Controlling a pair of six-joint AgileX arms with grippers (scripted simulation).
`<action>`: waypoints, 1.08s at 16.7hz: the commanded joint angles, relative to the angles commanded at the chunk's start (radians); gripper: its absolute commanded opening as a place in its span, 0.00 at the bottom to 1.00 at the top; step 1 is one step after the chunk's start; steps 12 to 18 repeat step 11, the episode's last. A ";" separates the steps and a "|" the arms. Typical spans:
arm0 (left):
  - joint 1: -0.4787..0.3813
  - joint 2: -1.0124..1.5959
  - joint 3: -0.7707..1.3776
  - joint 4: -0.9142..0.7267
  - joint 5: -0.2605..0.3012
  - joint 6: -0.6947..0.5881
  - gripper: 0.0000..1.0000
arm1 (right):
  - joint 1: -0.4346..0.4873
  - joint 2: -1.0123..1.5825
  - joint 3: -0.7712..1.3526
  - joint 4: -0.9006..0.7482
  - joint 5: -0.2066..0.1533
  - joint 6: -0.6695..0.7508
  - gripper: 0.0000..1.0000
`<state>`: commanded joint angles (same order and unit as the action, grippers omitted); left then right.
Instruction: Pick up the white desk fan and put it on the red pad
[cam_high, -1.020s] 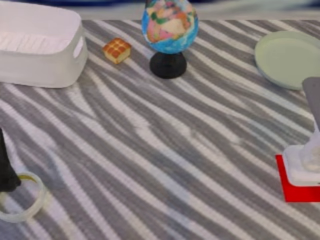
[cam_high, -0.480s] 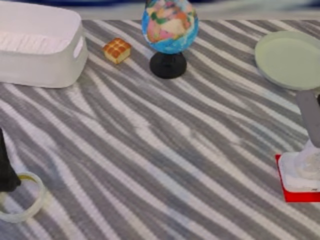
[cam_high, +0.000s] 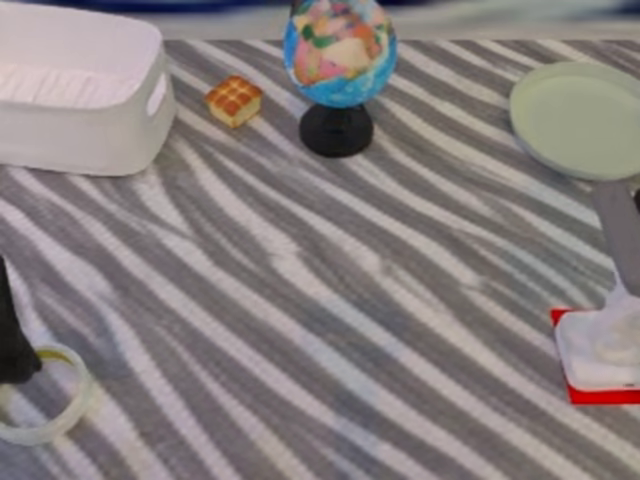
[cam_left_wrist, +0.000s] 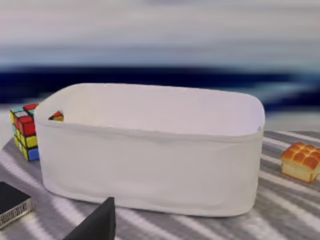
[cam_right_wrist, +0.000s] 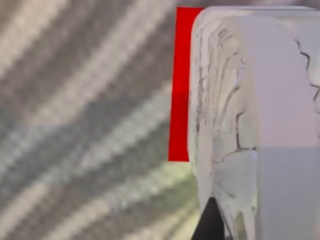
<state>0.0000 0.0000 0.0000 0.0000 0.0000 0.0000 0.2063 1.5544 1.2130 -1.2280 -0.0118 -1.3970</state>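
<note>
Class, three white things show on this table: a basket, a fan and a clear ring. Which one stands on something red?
The small white desk fan at the table's right edge: it sits on the flat red square pad. The large white rectangular basket and clear ring rest on striped cloth.

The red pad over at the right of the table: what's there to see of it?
The red pad is a flat, bright red square lying on the striped cloth at the table's right edge, below the pale green plate. The white desk fan stands on it and hides most of it, so only a strip along its left and near edges shows. The right wrist view shows that same red strip beside the fan's pale body. Its far side runs out of view.
</note>
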 joint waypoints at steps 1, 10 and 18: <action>0.000 0.000 0.000 0.000 0.000 0.000 1.00 | 0.000 0.000 0.000 0.000 0.000 0.000 0.68; 0.000 0.000 0.000 0.000 0.000 0.000 1.00 | 0.000 0.000 0.000 0.000 0.000 0.000 1.00; 0.000 0.000 0.000 0.000 0.000 0.000 1.00 | 0.000 0.000 0.000 0.000 0.000 0.000 1.00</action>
